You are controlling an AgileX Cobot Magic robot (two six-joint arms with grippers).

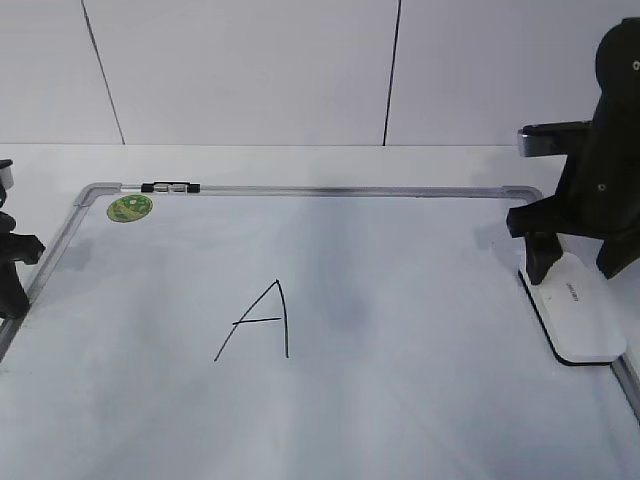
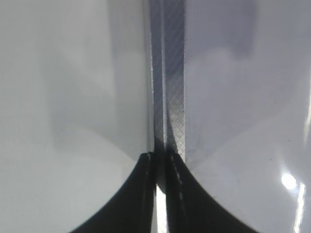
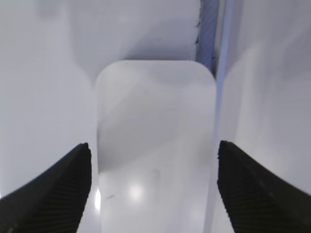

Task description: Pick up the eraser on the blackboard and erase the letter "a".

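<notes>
The large white dry-erase blackboard [image 1: 400,400] with its grey metal frame fills the foreground of the exterior view, its near part running bare off the bottom of the picture. Further in, left of centre, stands an angular capital "A" [image 1: 258,322] in thin black marker, with open white surface on every side of it. No lowercase letter "a" shows anywhere on the visible surface. A round green sticker [image 1: 129,208] sits in the far left corner, just beside a small black and silver clip [image 1: 170,187] on the far frame rail.

The white oblong plastic eraser [image 1: 574,308] with rounded corners and a dark underside lies flat on the blackboard at the right edge, its long side running along the right frame rail. The right gripper [image 1: 545,262] stands over the eraser's far end; in the right wrist view its ribbed black fingers [image 3: 58,194] are spread wide, one on each side of the eraser [image 3: 155,145] and apart from it, the frame rail showing close beside the right one.

The left gripper [image 1: 12,280] waits at the board's left frame rail. In the left wrist view its fingers [image 2: 141,194] are drawn nearly together, holding nothing, directly over the grey rail [image 2: 170,97].
</notes>
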